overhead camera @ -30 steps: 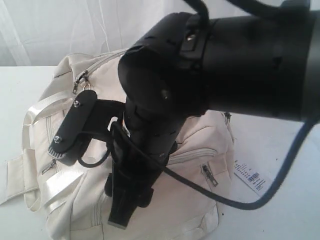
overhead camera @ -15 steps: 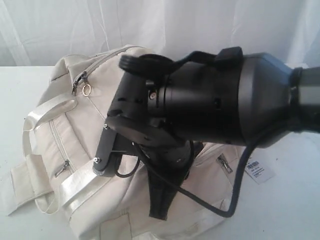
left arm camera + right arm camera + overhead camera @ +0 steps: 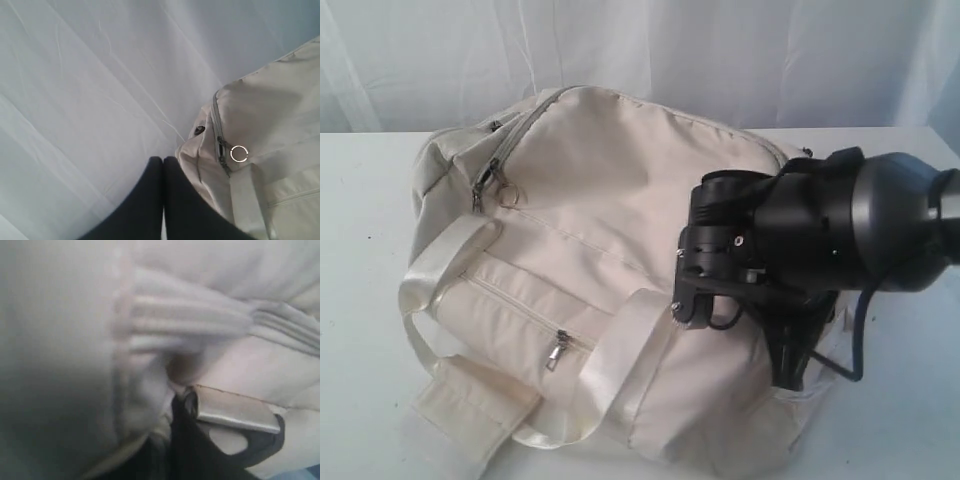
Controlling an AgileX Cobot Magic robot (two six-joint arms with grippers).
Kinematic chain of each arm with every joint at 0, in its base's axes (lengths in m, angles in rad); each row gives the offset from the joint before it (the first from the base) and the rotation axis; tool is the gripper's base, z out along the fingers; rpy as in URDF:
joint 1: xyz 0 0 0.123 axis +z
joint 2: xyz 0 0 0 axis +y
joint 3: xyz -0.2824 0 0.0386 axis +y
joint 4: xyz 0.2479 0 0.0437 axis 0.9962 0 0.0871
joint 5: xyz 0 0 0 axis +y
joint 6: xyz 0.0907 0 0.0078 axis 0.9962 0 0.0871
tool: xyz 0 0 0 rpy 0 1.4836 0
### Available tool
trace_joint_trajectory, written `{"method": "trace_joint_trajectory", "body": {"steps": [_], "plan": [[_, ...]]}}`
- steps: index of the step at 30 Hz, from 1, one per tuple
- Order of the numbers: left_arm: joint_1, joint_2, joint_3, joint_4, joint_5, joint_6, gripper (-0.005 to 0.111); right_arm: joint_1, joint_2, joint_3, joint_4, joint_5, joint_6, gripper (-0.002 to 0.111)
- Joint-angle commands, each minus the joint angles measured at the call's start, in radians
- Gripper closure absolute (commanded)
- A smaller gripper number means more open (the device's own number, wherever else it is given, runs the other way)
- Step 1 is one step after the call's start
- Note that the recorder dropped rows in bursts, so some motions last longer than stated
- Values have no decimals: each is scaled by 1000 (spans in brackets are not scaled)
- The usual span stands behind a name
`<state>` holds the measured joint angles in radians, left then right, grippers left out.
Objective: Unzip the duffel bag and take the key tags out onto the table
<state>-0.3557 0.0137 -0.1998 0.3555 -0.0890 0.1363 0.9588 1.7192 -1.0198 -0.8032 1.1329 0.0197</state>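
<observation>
1. The table [image 3: 360, 230], wide and white, carried the duffel bag [image 3: 620, 190] across its middle. The bag's main zip looked closed along all that showed.
2. The right arm [image 3: 860, 230] reached low at the bag's right-hand end in the exterior view.
3. The right gripper [image 3: 182, 400] was buried in bunched cream fabric there. The wrist view was too blurred to tell whether its fingers were clamped on the cloth or only pushed against it.
4. The left gripper [image 3: 163, 164] hung off the bag's opposite end, near it but apart, with its fingers pressed together on nothing.
5. The ringed zip pull [image 3: 503, 192] lay at that left end, just above the satin strap [image 3: 445, 265] — nothing was touching it.
6. The key tags were nowhere in view; presumably they were inside the bag.
7. I judged the task to be at its first step — unzipping — with nothing opened yet. The next move seemed to call for the right gripper to open and leave the bag's right-hand end. It would then go to the small pull at the left end, while the left gripper stayed away.
</observation>
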Motion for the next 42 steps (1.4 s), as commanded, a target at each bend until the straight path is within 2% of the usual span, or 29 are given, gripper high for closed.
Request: {"method": "trace_joint_trajectory", "body": {"steps": [1, 3, 7, 9, 18, 21, 28, 32, 36, 42], "plan": [[-6, -14, 1, -11, -6, -5, 107, -106, -13, 18, -32, 88, 79, 96], [-6, -14, 1, -11, -6, -5, 107, -120, -24, 18, -32, 88, 107, 84], [-6, -14, 1, -11, -6, -5, 107, -120, -63, 4, 4, 88, 146, 53], [-6, -14, 1, -11, -6, -5, 107, -120, -88, -16, 33, 88, 154, 46], [-6, -14, 1, -11, 0, -8, 107, -12, -220, -182, 62, 88, 229, 46], [-6, -14, 1, -11, 3, -8, 107, 23, -234, -214, 168, -129, 254, 46], [-6, -14, 1, -11, 3, -8, 107, 40, -139, -216, 541, -786, 254, 45], [-6, -14, 1, -11, 3, -8, 107, 40, -12, -216, 740, -1034, 318, 42], [-6, -14, 1, -11, 3, -8, 107, 40, 121, -240, 866, -1139, 426, 42], [-6, -14, 1, -11, -1, -8, 107, 48, 248, -348, 880, -1084, 542, 42]]}}
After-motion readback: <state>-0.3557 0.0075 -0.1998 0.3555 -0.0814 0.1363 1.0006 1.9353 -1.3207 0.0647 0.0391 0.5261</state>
